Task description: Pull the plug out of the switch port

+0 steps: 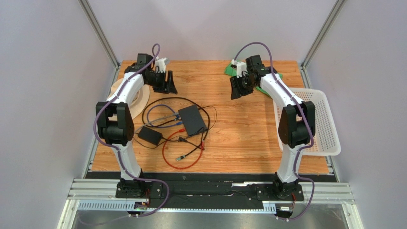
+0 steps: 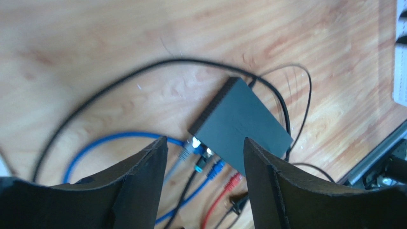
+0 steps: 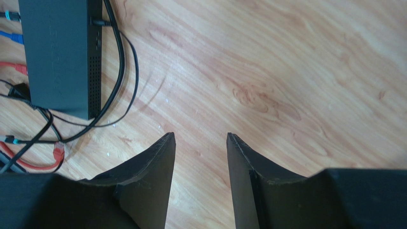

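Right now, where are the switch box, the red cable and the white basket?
Switch box (image 1: 192, 120): top view, middle of its lid.
Red cable (image 1: 181, 168): top view, bottom of its loop.
White basket (image 1: 319, 121): top view, bare mesh floor.

Left wrist view: plugs (image 2: 203, 155) at port edge of switch box (image 2: 241, 126) are blurred; plug-to-socket assignment cannot be determined. Part of blue cable (image 2: 110, 139) is hidden behind one finger (image 2: 143, 181) of the left tool (image 2: 205, 140). Right wrist view: box is cut off by top edge, plugs by left edge. Top ext. view: plugs too small to be resolved. Partly covered: green item (image 1: 230, 71) by right arm (image 1: 279, 90), tan disc (image 1: 138, 102) by left arm (image 1: 126, 90); ID not poss.
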Action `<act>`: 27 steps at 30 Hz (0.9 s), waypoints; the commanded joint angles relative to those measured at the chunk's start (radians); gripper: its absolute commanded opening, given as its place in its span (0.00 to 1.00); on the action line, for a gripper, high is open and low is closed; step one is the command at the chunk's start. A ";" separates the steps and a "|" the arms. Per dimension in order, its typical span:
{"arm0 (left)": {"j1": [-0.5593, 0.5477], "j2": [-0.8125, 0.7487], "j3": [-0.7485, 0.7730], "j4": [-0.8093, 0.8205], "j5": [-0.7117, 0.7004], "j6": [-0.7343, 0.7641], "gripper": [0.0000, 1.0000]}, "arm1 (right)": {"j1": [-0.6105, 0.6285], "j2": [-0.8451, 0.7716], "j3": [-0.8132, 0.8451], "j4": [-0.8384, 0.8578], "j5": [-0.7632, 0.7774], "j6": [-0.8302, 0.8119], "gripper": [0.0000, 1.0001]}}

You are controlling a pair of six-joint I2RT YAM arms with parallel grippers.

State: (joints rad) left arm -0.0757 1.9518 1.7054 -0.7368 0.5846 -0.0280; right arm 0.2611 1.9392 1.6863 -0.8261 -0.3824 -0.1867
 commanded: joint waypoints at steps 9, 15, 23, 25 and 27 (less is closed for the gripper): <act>-0.033 -0.016 -0.213 -0.062 -0.104 0.049 0.63 | 0.038 0.093 0.113 0.021 -0.033 0.027 0.48; -0.032 -0.010 -0.247 -0.081 -0.128 0.091 0.60 | 0.044 0.080 0.084 0.021 -0.032 0.024 0.49; -0.033 -0.024 -0.283 -0.142 -0.083 0.218 0.55 | 0.052 0.072 0.064 0.024 -0.021 0.023 0.49; -0.041 -0.022 -0.279 -0.154 -0.133 0.255 0.54 | 0.056 0.075 0.064 0.024 -0.018 0.018 0.49; -0.041 -0.022 -0.280 -0.159 -0.140 0.290 0.53 | 0.058 0.078 0.062 0.024 -0.013 0.015 0.50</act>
State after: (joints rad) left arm -0.1116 1.9366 1.4200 -0.8631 0.4648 0.1490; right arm 0.3077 2.0407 1.7473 -0.8211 -0.4000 -0.1722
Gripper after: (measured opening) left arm 0.539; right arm 0.492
